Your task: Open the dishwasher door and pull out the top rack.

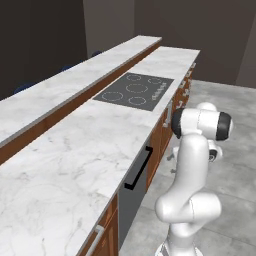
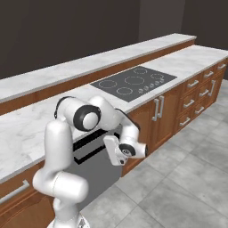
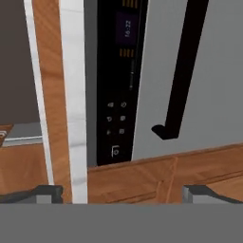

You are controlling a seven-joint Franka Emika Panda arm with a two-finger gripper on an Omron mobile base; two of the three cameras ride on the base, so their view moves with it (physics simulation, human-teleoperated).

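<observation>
The dishwasher door (image 1: 129, 204) is a dark grey panel under the marble counter, standing upright and closed as far as I can see. Its long black bar handle (image 1: 139, 169) runs along the top. In the rolled hand view the door (image 3: 211, 71) fills the right side, with the handle (image 3: 182, 71) and a black control strip (image 3: 118, 80) beside the counter edge. My gripper (image 3: 122, 193) is open, a short way in front of the handle's end and touching nothing. From the right base view my gripper (image 2: 116, 150) hangs just right of the door (image 2: 95, 176). The top rack is hidden behind the door.
A black cooktop (image 1: 135, 91) is set into the counter (image 1: 65, 165) beyond the dishwasher. Brown cabinet fronts with silver handles (image 2: 158, 109) and drawers (image 2: 193, 100) flank the door. A raised ledge (image 1: 60, 87) runs behind. Grey tile floor (image 2: 178, 187) lies in front.
</observation>
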